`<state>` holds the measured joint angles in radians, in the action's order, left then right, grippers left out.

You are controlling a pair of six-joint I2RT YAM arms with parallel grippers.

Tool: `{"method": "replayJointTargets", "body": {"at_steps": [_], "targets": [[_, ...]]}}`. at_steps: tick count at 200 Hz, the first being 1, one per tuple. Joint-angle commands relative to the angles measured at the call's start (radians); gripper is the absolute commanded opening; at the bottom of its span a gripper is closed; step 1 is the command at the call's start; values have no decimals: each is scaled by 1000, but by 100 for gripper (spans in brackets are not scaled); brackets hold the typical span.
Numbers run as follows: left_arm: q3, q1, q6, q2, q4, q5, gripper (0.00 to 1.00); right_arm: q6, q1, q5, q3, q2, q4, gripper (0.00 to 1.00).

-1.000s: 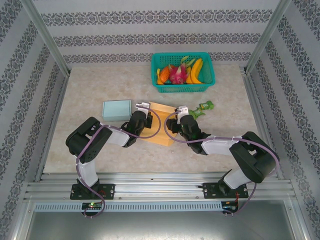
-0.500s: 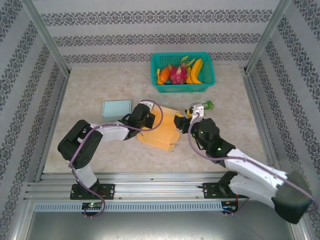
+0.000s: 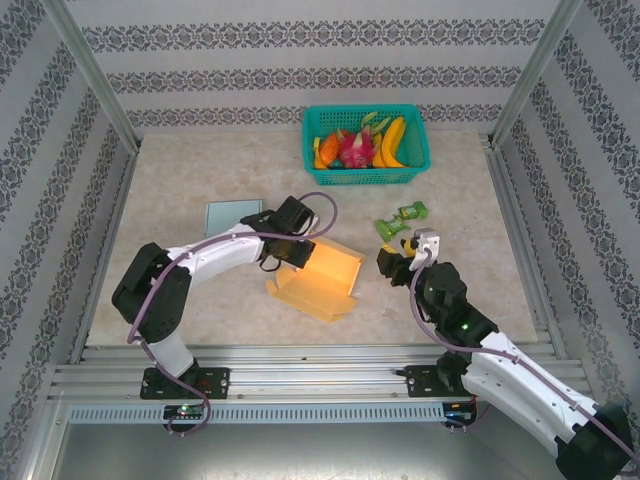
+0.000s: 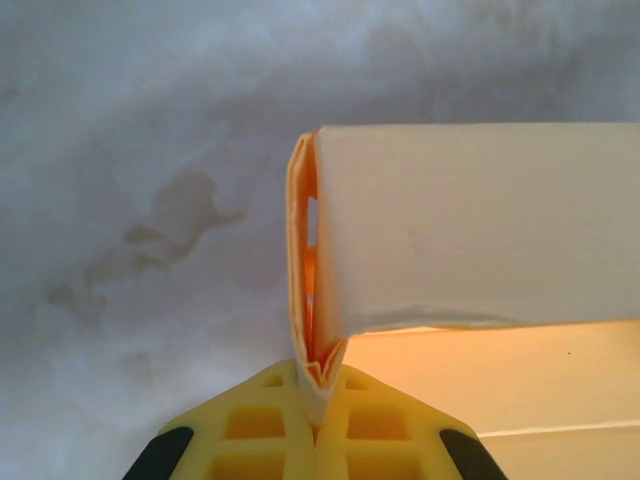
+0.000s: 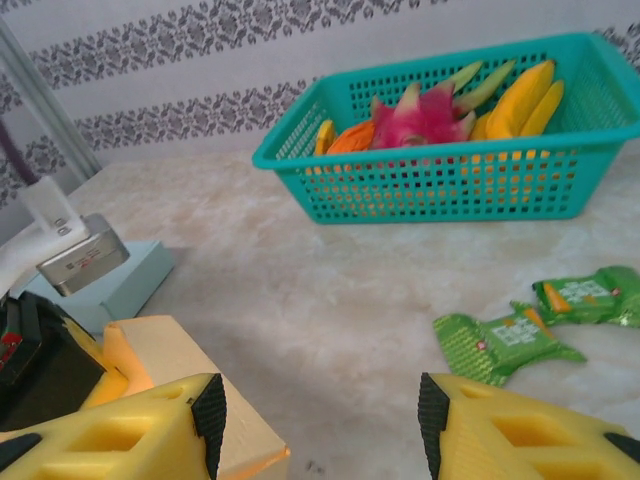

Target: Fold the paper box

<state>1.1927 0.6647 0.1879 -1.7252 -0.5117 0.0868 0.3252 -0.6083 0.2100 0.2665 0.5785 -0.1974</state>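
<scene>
From above, one orange paper box (image 3: 322,280) lies on the table (image 3: 200,290). The left gripper (image 3: 298,252) pinches its far-left flap, and the right gripper (image 3: 393,262) sits apart to its right. Left wrist: jaws clamped tight on the cardboard edge. Right wrist: jaws parted and empty, with one teal fruit basket (image 5: 450,150) and two green snack packets (image 5: 500,340) beyond.

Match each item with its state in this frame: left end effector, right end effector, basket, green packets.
Items:
1. left end effector
2. right end effector
3. basket
4. green packets

States:
A. lying loose on the table
B. open, gripping nothing
C. holding fruit
D. shut on an edge of the paper box

Pairs: 1-D, 2-B, 3-C, 4-A
</scene>
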Motion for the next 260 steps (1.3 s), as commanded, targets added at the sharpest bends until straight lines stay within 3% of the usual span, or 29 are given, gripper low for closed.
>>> {"method": "replayJointTargets", "body": {"at_steps": [1, 48, 112, 183, 230, 260], "targets": [[134, 56, -60, -78, -357, -69, 3, 40, 5, -69, -42, -58, -4, 55], [401, 106, -67, -292, -635, -276, 5, 52, 5, -93, -119, -207, 26, 55], [596, 229, 1, -489, -691, -579, 5, 38, 10, -52, -171, -344, 87, 55], [563, 254, 61, -568, -593, -736, 8, 33, 12, -46, -179, -367, 96, 54], [547, 282, 61, -587, -580, -906, 13, 35, 12, -39, -180, -372, 104, 54], [493, 281, -10, -578, -483, -890, 14, 38, 12, -40, -182, -386, 113, 54]]}}
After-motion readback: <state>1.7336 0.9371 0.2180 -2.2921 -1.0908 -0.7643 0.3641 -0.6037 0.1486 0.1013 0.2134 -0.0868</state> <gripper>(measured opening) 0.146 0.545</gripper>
